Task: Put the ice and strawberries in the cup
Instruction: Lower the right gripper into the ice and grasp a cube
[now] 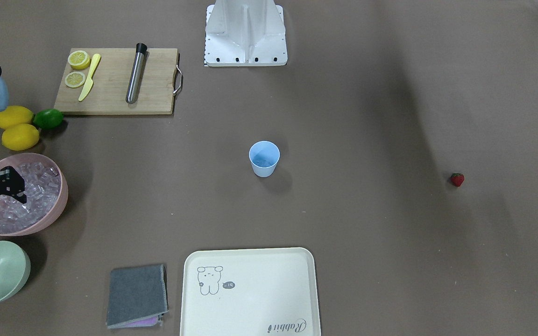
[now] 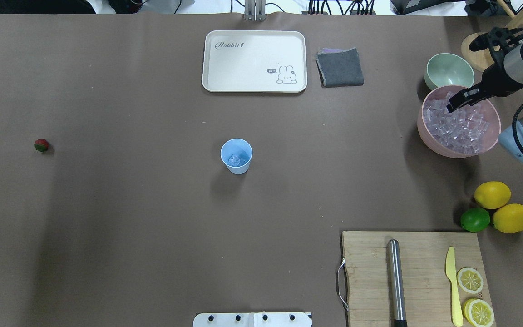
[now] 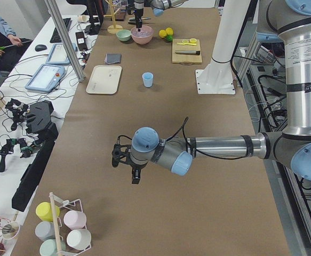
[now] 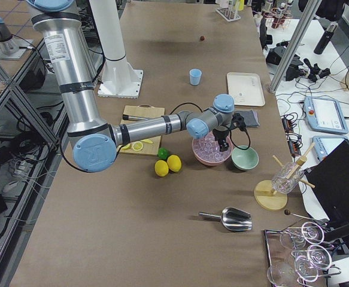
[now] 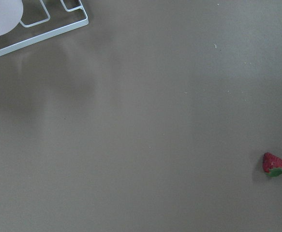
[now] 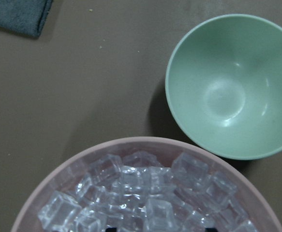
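The light blue cup [image 2: 236, 159] stands upright mid-table with an ice cube [image 2: 234, 160] at its bottom. Most of the ice [image 2: 463, 129] is heaped in a pink bowl [image 2: 425, 131] on the right. My right gripper [image 2: 451, 107] hangs just over that ice [image 6: 145, 198], near the bowl's far rim. It looks open, holding nothing. The red strawberry [image 2: 41, 145] lies alone far to the left, and shows at lower right in the left wrist view [image 5: 273, 164]. My left gripper [image 3: 135, 178] points down above bare table; I cannot tell whether it is open or shut.
A pale green bowl [image 2: 448, 70] sits just beyond the pink bowl. Two lemons [image 2: 492, 194] and a lime [image 2: 475, 219] lie nearer the robot. The cutting board [image 2: 366, 272] carries a metal rod, a yellow knife and lemon slices. Tray [image 2: 211, 59] and grey cloth [image 2: 339, 67] lie at the far edge.
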Available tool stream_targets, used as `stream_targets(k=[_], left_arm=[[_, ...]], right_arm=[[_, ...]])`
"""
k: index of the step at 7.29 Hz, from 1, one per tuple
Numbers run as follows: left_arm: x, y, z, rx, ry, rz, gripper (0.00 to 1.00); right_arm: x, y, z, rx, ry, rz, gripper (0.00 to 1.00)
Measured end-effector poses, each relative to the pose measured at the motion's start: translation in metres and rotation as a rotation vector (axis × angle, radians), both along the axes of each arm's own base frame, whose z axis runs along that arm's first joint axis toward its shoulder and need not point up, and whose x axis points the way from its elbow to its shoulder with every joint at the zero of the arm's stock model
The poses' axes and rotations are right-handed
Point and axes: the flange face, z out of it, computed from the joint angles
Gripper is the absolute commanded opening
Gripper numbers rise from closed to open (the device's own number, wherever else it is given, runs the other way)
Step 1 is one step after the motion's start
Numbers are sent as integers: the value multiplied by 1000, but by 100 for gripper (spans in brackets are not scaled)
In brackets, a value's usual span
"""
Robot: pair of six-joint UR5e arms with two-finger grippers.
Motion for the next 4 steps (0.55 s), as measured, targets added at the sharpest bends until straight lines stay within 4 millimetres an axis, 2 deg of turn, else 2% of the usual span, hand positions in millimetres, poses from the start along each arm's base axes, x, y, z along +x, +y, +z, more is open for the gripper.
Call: stream_targets(k=[4], left_arm=[[0,0,1,-3,0,0,98]], right_arm=[[-12,1,2,-11,5,-6,69]])
